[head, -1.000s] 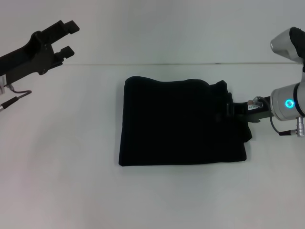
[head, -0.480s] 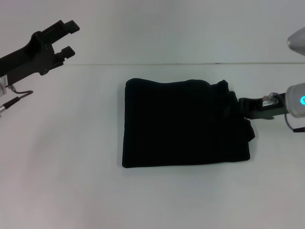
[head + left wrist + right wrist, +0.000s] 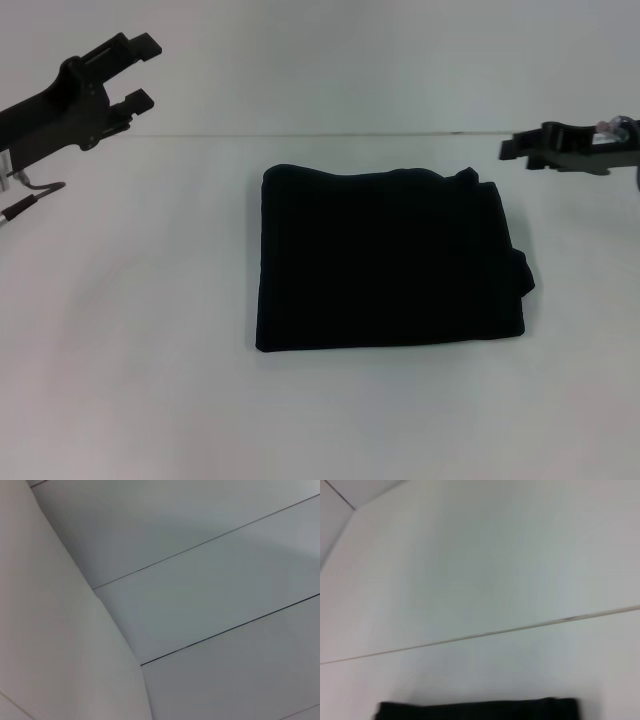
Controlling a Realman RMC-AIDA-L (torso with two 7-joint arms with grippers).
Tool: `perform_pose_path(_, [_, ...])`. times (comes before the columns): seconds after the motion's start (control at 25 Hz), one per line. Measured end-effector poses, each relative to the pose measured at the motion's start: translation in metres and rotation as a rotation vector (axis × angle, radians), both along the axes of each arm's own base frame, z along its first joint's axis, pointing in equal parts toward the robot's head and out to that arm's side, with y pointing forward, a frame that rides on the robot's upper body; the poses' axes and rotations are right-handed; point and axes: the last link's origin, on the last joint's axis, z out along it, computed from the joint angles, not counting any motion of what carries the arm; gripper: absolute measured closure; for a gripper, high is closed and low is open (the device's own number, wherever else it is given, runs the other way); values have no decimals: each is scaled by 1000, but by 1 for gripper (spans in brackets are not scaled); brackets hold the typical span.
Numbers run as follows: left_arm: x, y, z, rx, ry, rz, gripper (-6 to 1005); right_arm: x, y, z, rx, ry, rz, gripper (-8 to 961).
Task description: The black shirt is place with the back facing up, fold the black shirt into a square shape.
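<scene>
The black shirt [image 3: 385,260] lies flat in the middle of the white table [image 3: 130,330], folded into a rough square, with a small bulge of cloth at its right edge. No lettering shows on it. My right gripper [image 3: 512,150] hovers above and to the right of the shirt, well apart from it and holding nothing. My left gripper [image 3: 145,72] is raised at the far left, open and empty. In the right wrist view only a strip of the shirt [image 3: 480,710] shows. The left wrist view shows no task object.
The table's far edge [image 3: 300,134] meets a plain pale wall behind the shirt. Bare tabletop surrounds the shirt on every side. A cable [image 3: 30,195] hangs from the left arm at the left border.
My right gripper has drawn back from the shirt's right edge, moving up and to the right, and the shirt now lies free. The left arm has shifted only slightly upward.
</scene>
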Motion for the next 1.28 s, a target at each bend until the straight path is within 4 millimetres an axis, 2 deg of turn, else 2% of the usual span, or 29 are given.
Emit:
perform_pose_path(0.32, [1,3,2,11,-6,2,114,-7,-6,-37,-87,106,-38,477])
perform_pose_path(0.56, [4,7,3,19,-1,5,114,-17,-6,-41,-73,181,0,472])
perform_pose_path(0.72, [7,10,2,18,-1,3,114,-10,-5,-49,-63,143,-16,450])
perform_pose_path(0.88, [6,10,2,20,-5,7,114,11,-4,-66,-44,38,-79,427])
perform_pose_path(1.08, [4,9,3,18,-18,19,114,16,9,-50,52,-15,-71,399])
perform_pose_path(1.28, [8,6,4,1,-26,-5,115,0,13,-8,102,64,17,371])
